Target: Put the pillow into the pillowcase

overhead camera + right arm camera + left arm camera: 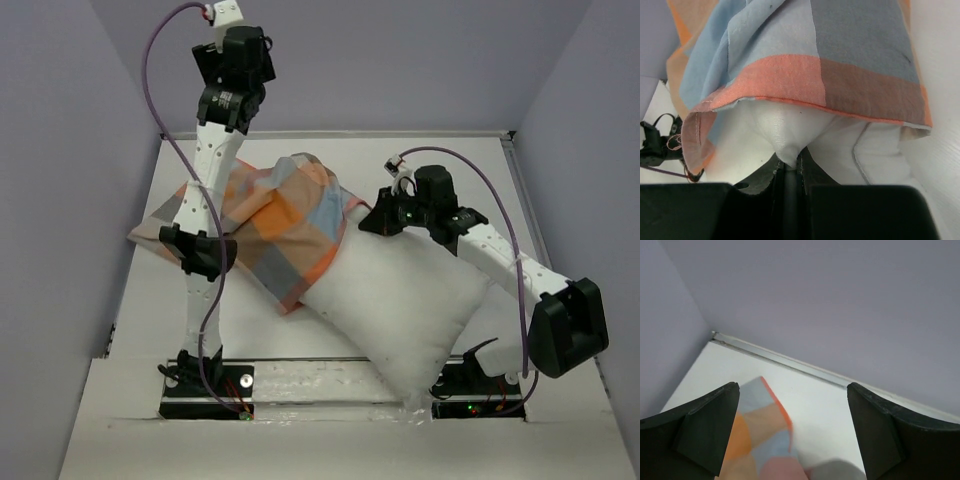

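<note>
The checked pillowcase (pixel 285 225) lies across the middle of the table, and its open hem covers the upper end of the white pillow (pixel 410 300). The rest of the pillow slants down toward the front edge. My right gripper (pixel 383 222) is at that opening, shut on a pinch of the pillow (pixel 790 132) fabric. The pillowcase hem (pixel 815 82) hangs just above the right gripper (pixel 790 162). My left gripper (pixel 240 60) is raised high at the back. Its jaws stand wide open and empty (pixel 792 387), well above a corner of the pillowcase (pixel 760 425).
Grey-lilac walls enclose the white table (pixel 450 170) on three sides. A metal rail (pixel 790 362) runs along the table's far edge. Both arm bases sit at the near edge (pixel 330 385). The left arm's elbow (pixel 200 250) stands over the pillowcase's left end.
</note>
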